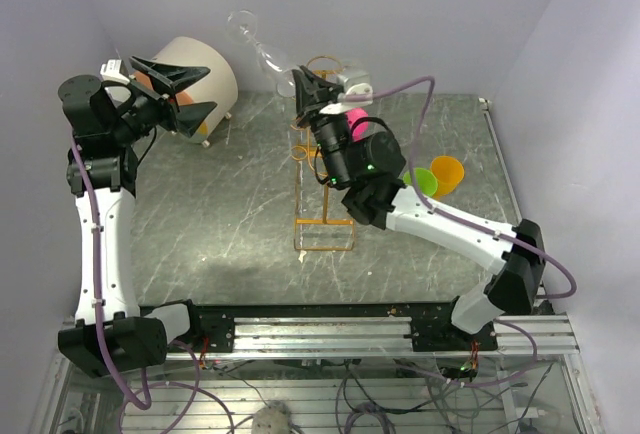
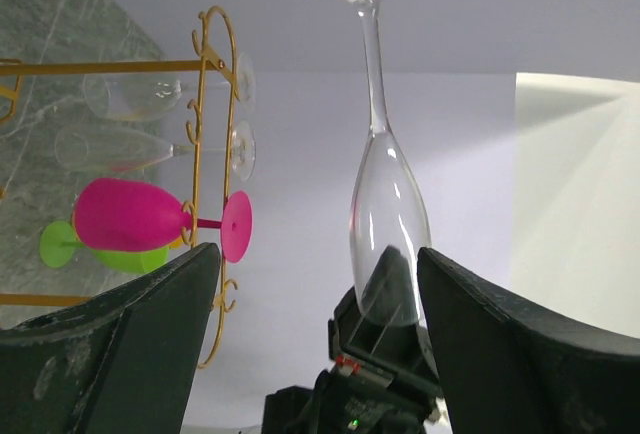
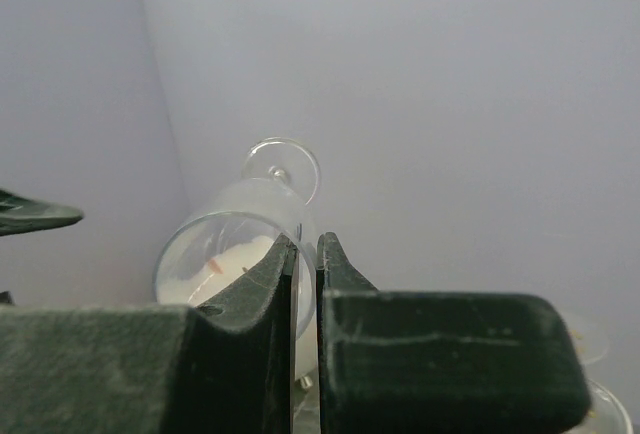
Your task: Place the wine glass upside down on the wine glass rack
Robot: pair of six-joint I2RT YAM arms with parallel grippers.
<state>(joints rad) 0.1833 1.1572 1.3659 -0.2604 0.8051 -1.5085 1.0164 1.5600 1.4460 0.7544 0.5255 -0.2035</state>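
One wine glass (image 2: 385,184), foot raised, I hold rim-pinched in my closed right hand (image 3: 307,249) near the wine glass rack (image 2: 120,66), not yet hung; left hand (image 1: 208,90) open, empty.

Masked by fingers of the right hand (image 3: 305,244): near rim of the wine glass (image 3: 228,237). Cropped at frame's edge, left of the left hand (image 2: 318,259): rest of the wine glass rack (image 2: 120,66).
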